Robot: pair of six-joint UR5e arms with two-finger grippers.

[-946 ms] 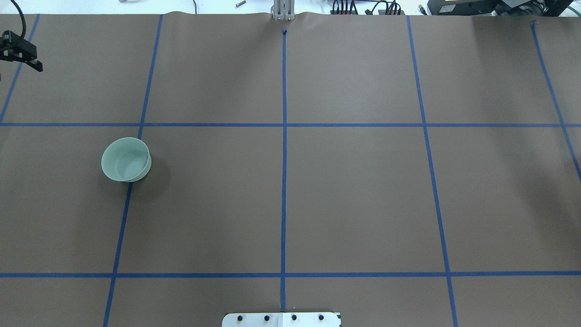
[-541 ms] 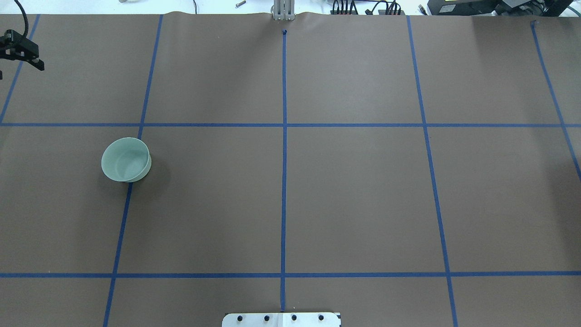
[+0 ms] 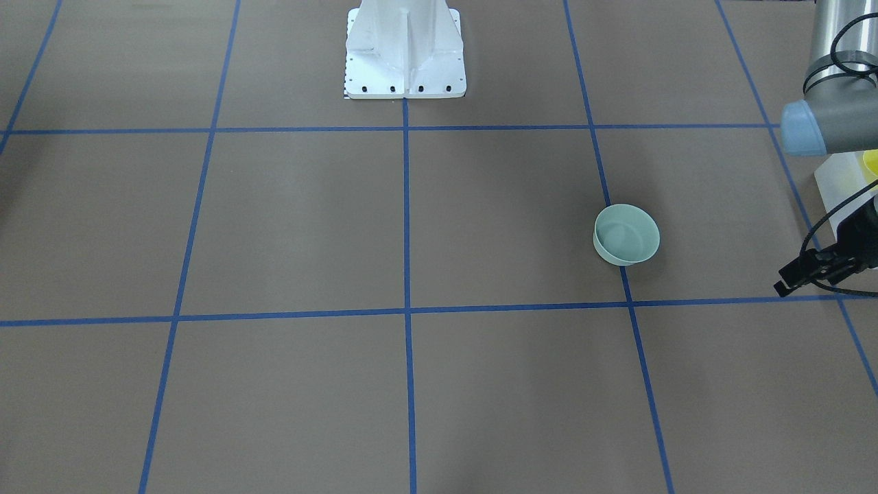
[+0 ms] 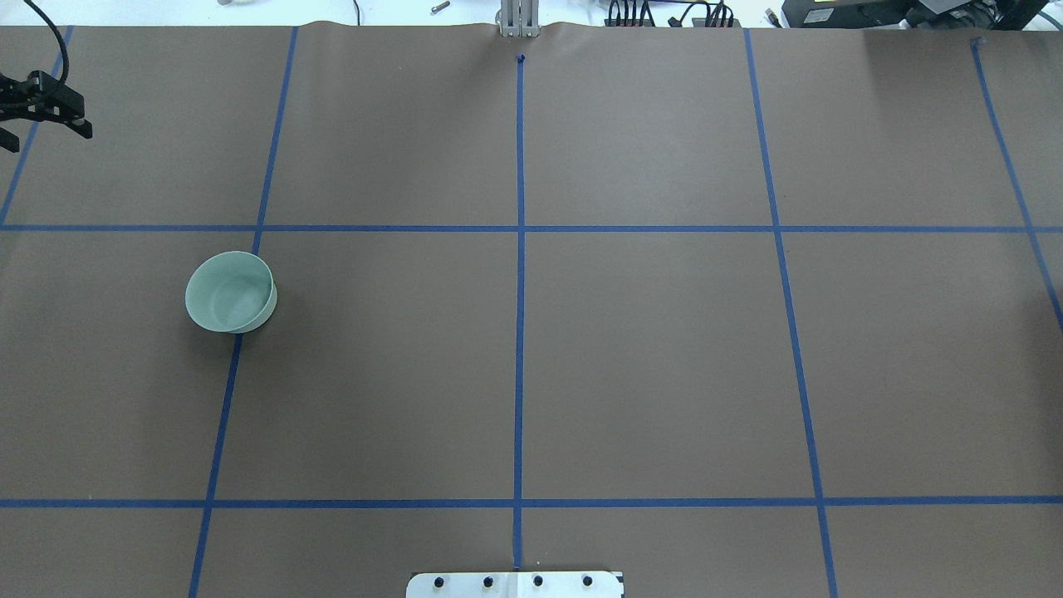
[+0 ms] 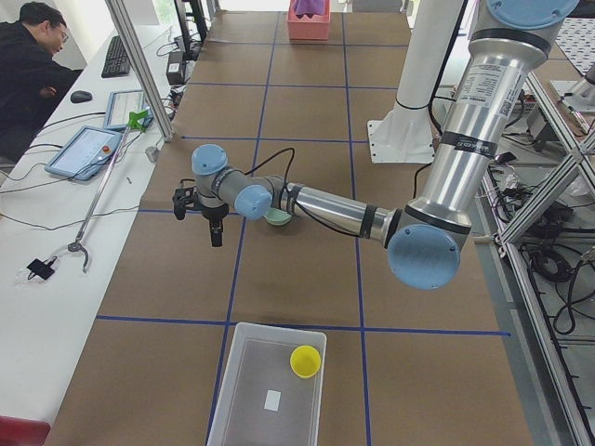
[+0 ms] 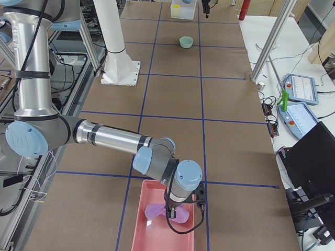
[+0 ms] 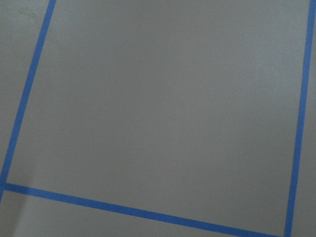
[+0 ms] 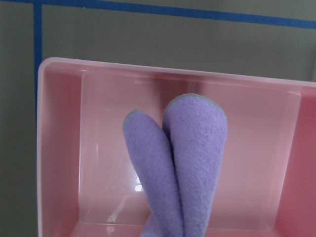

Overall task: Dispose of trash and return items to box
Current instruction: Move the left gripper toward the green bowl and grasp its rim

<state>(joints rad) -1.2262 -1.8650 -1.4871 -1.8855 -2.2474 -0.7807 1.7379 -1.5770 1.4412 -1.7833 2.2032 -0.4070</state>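
The pale mint-green bowl (image 4: 230,292) stands upright on the brown mat, left of centre, also seen as the bowl (image 3: 626,234). My left gripper (image 4: 46,131) hovers open and empty over the far left corner, well beyond the bowl. The yellow cup (image 5: 305,360) lies in the translucent box (image 5: 244,390) at the table's left end. At the opposite end my right gripper (image 6: 182,208) hangs over a pink bin (image 8: 59,148). The purple cloth (image 8: 182,163) dangles from it in two folds; its fingers are hidden behind the cloth.
The white robot base (image 3: 405,48) stands at mid table on the near side. A person (image 5: 33,65) sits at a side desk with tablets and cables. Aluminium frame posts (image 6: 272,42) stand along the table's far edge.
My left gripper has shifted slightly to the right and turned at the far left corner. The bowl has not moved.
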